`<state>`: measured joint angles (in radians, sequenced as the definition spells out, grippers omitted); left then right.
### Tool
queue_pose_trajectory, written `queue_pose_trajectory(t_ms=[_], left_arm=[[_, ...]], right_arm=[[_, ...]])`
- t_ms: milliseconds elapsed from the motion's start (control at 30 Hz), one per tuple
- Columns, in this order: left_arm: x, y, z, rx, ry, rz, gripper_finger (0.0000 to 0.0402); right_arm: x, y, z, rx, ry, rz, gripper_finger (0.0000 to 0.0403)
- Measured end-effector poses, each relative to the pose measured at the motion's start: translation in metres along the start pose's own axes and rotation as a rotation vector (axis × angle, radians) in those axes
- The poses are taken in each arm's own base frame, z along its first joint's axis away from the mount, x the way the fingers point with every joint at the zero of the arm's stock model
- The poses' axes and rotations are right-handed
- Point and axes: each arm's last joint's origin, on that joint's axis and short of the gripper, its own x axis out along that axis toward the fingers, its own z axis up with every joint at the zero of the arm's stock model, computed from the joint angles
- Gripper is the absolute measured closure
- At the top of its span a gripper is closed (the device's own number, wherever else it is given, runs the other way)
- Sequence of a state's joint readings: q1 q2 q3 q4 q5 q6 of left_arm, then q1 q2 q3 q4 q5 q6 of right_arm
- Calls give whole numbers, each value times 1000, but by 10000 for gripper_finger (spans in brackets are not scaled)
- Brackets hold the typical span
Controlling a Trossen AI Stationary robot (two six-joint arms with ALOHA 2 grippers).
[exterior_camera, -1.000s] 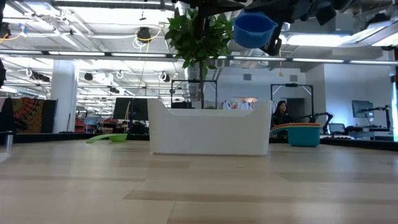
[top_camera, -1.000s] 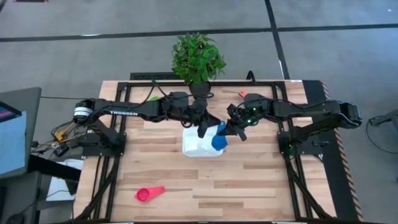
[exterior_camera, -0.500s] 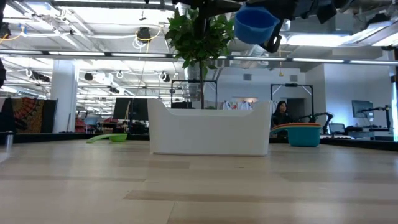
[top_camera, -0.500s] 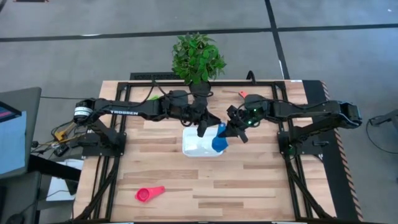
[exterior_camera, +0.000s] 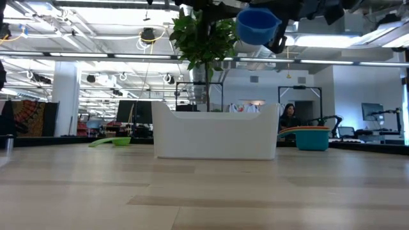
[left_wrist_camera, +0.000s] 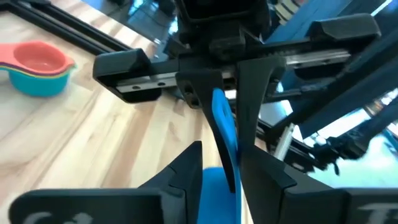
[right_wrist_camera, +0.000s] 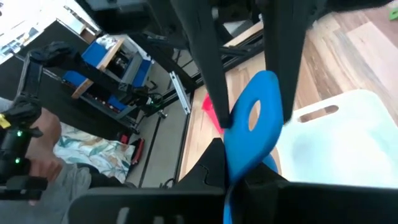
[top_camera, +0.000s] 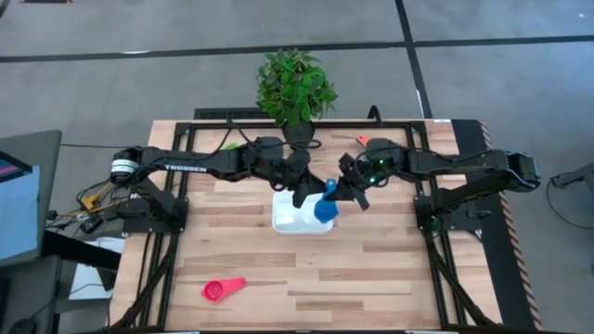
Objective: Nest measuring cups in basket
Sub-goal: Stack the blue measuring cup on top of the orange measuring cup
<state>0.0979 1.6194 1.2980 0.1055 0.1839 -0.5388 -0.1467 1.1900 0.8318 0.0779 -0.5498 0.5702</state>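
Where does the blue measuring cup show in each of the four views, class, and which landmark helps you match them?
High view: blue measuring cup over the white basket's right end.
Low view: near the top, above the basket, right of centre.
Left wrist view: its handle, centre.
Right wrist view: handle, centre, beside the basket.
Shared landmark: the basket, in all but the left wrist view.

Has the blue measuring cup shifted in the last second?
Yes. The blue measuring cup has drifted slightly left against the white basket below, held in the right gripper.

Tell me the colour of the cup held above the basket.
Blue: the measuring cup shows best in the low view.
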Motion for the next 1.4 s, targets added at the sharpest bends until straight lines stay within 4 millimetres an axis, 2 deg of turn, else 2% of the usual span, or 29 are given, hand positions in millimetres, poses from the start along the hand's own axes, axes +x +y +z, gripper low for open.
queue_pose_trajectory(t_ms=[267,367,500,700,933,1167,1400], left_arm=[[1,1,2,17,-27,-1,310],[1,0,3,33,-24,-12,332],[1,0,3,54,-28,-12,388],[0,4,5,55,-49,32,399],[0,9,7,3,-134,163,401],[-2,14,12,-9,-234,312,401],[-4,11,22,-21,-349,295,401]], right_arm=[[0,1,2,4,-19,7,393],[0,1,2,9,-19,7,393],[0,0,1,32,-17,-5,379],[-3,-6,0,71,-28,-103,331],[-22,-3,-3,51,-76,-305,290],[-52,10,-6,18,-152,-471,260],[-77,16,-11,63,-258,-679,252]])
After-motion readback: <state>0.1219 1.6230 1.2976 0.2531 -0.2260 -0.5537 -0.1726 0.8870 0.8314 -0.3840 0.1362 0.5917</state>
